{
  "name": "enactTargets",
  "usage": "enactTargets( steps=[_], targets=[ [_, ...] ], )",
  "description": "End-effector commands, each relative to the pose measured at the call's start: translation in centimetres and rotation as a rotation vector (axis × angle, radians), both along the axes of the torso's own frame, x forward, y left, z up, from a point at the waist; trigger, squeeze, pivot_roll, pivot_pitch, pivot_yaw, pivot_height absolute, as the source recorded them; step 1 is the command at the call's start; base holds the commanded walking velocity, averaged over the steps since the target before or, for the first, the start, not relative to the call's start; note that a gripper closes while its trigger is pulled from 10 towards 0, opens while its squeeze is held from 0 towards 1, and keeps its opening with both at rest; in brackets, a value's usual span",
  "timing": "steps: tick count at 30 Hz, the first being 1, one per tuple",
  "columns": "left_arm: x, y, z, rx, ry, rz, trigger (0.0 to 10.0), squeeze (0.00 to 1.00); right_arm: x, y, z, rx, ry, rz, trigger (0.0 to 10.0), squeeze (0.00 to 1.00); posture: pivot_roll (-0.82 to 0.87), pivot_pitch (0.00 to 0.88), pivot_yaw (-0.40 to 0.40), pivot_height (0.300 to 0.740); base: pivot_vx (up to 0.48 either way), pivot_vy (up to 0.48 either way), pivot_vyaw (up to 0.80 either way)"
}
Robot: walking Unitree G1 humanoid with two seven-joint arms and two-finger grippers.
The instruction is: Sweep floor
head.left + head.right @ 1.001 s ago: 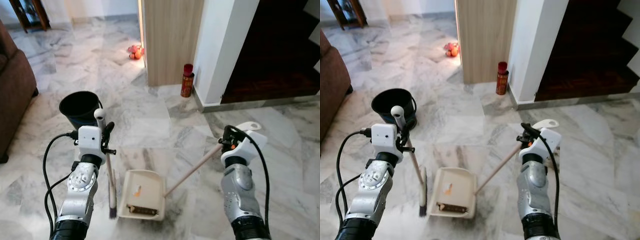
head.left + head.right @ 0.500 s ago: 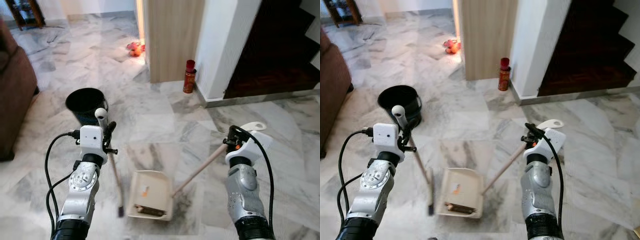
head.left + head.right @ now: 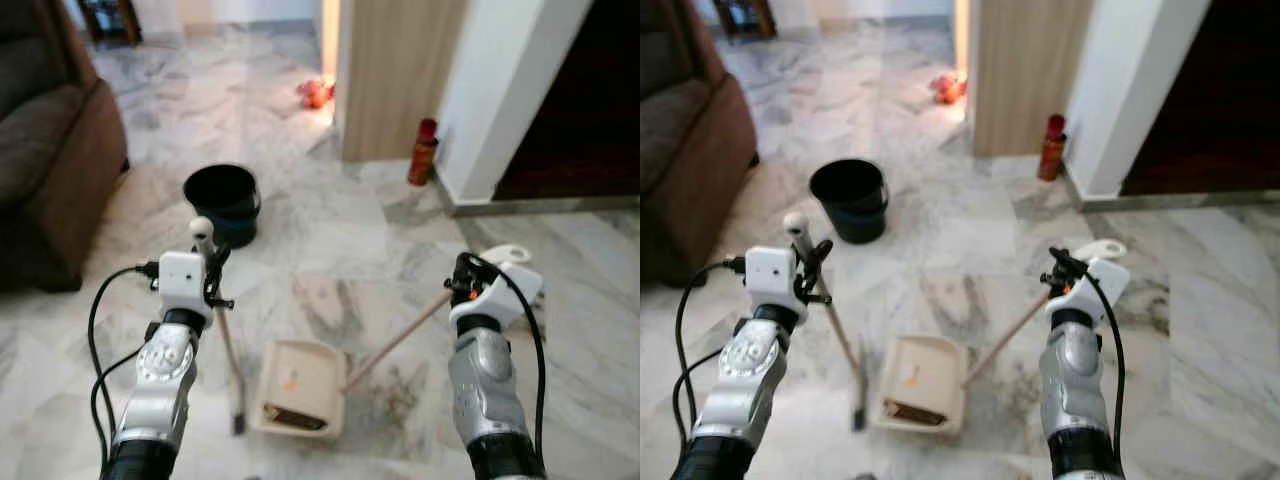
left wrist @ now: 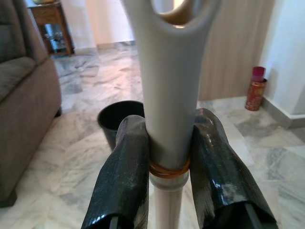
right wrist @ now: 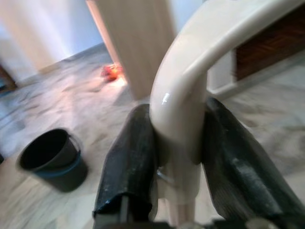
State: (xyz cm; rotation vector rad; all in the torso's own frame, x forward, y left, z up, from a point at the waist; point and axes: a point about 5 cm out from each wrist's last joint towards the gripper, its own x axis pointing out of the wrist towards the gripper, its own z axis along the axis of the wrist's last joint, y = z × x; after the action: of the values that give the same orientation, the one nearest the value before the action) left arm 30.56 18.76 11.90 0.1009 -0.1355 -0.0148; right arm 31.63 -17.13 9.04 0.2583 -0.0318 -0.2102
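My left gripper [image 3: 212,272] is shut on the pale handle of a broom [image 3: 229,358], whose head rests on the marble floor just left of the dustpan. The left wrist view shows both black fingers [image 4: 126,176] clamped on the white handle [image 4: 168,95]. My right gripper [image 3: 458,283] is shut on the cream grip of a long-handled dustpan [image 3: 298,386], which lies on the floor between my arms with an orange scrap and some dark debris in it. In the right wrist view the black fingers [image 5: 133,162] hold the curved cream handle [image 5: 186,105].
A black bucket [image 3: 222,197] stands on the floor ahead, left of centre. A brown sofa [image 3: 50,150] fills the left side. A wooden panel [image 3: 395,70], a red can [image 3: 423,152] and a white wall corner [image 3: 505,90] lie ahead right. Small orange items [image 3: 314,92] sit far back.
The camera has swung left: the sofa has come further into view and the bucket, can and wall have shifted right. Both grippers keep their hold on the broom and the dustpan.
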Motion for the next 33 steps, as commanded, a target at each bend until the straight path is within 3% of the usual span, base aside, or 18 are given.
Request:
enactTargets(
  steps=[1, 9, 26, 33],
  targets=[
    [0.16, -0.48, 0.98, 0.010, -0.047, -0.015, 10.0, 0.00, 0.25, -0.17, 0.98, 0.023, -0.049, -0.010, 10.0, 0.00, -0.01, 0.084, -0.003, 0.740, 0.000, 0.247, 0.45],
    [0.12, -0.55, 0.92, 0.010, -0.045, -0.014, 10.0, 0.00, 0.27, -0.10, 0.93, 0.034, -0.048, -0.002, 10.0, 0.00, -0.01, 0.079, -0.004, 0.740, 0.000, 0.249, 0.11],
    [0.12, -0.92, 1.04, -0.002, -0.054, -0.032, 10.0, 0.00, 0.32, 0.17, 0.95, 0.029, -0.048, 0.008, 10.0, 0.00, -0.01, 0.074, -0.003, 0.740, 0.000, 0.000, 0.00],
    [0.13, -0.76, 0.85, 0.008, -0.036, -0.023, 10.0, 0.00, 0.22, 0.18, 0.96, 0.049, -0.056, 0.006, 10.0, 0.00, -0.01, 0.078, -0.001, 0.740, 0.204, 0.000, 0.42]
  ],
)
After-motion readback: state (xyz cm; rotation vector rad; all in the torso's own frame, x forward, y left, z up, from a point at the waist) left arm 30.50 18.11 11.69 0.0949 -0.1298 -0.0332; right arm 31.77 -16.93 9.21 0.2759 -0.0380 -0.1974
